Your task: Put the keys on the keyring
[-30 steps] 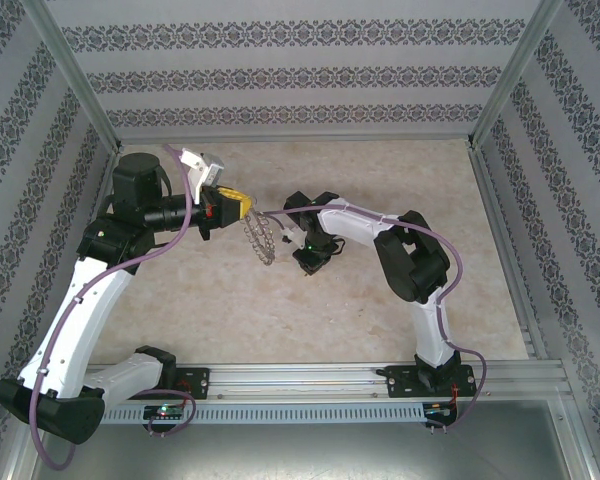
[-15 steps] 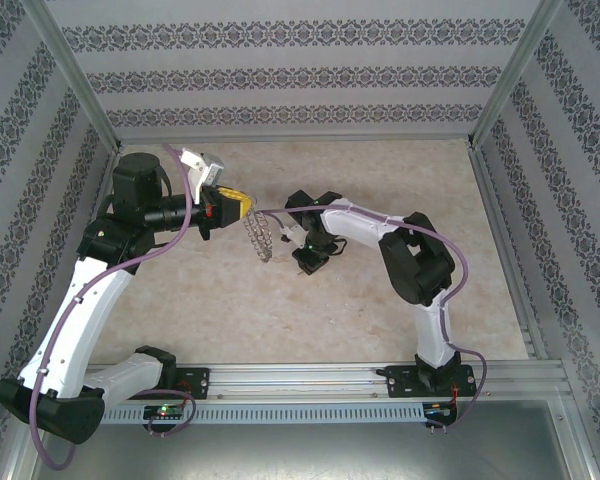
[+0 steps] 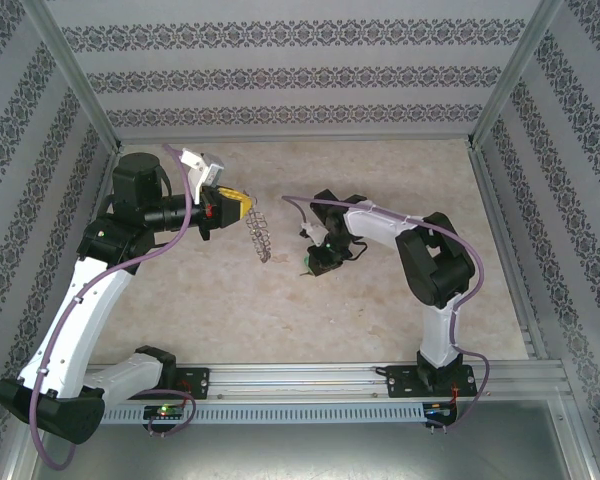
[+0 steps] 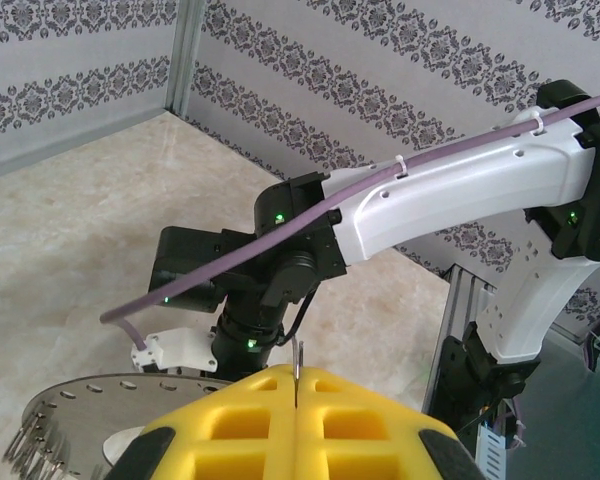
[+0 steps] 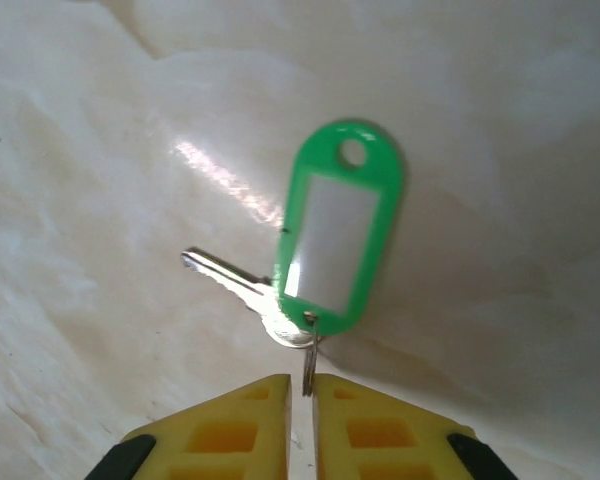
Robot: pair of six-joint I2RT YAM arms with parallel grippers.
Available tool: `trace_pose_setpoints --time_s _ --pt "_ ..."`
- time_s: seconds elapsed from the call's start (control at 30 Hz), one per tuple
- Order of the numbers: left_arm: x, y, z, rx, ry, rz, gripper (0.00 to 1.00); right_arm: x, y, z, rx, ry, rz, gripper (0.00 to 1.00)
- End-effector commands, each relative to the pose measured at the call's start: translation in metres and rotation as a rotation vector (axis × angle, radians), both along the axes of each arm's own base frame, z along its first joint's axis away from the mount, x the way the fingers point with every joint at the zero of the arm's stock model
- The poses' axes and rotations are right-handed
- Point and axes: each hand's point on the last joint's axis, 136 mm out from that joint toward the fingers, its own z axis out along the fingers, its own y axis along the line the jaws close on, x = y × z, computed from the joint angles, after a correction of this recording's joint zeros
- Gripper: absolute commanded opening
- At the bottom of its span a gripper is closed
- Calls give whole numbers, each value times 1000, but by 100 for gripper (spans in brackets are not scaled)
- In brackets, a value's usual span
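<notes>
My left gripper (image 3: 242,208) is shut on the keyring (image 3: 261,238), which hangs from its yellow fingers above the table. In the left wrist view a thin metal edge sticks up between the closed fingertips of the left gripper (image 4: 298,385), and the keyring's flat grey disc (image 4: 80,405) with small silvery pieces shows at lower left. To the right of the ring, my right gripper (image 3: 313,262) is low over the table. In the right wrist view the keys (image 5: 335,235) are a green tag and a silver blade (image 5: 225,275) against the table. Their small wire loop sits in the narrow gap of my right gripper (image 5: 302,385), not pinched.
The marble-look table (image 3: 380,320) is walled by patterned panels with metal posts. A metal rail (image 3: 310,380) carrying both arm bases runs along the near edge. The right arm's white forearm (image 4: 450,190) crosses the left wrist view just beyond the keyring.
My right gripper has moved right, away from the keyring, taking the green key with it, and its jaws have parted slightly. The left arm and keyring have stayed put.
</notes>
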Motion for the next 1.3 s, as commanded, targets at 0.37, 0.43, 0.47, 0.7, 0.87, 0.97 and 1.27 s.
trace_pose_setpoints --time_s 0.37,0.43,0.47,0.7,0.87,0.97,1.27 --pt "4 0 25 -44 -66 -9 0 4 5 19 50 -22 -26 32" --pt "4 0 24 -45 -65 -9 0 5 5 17 44 -19 -25 33" --pt "5 0 24 -45 -65 -11 0 5 5 16 42 -19 -21 33" --pt "7 -1 24 -45 -63 -11 0 5 5 12 42 -7 -14 30" --pt "7 -1 23 -42 -64 -12 0 3 6 6 42 12 -1 23" --pt "8 -1 23 -42 -63 -12 0 3 6 5 41 18 3 22" --pt "7 -1 25 -44 -65 -10 0 3 5 0 31 16 4 20"
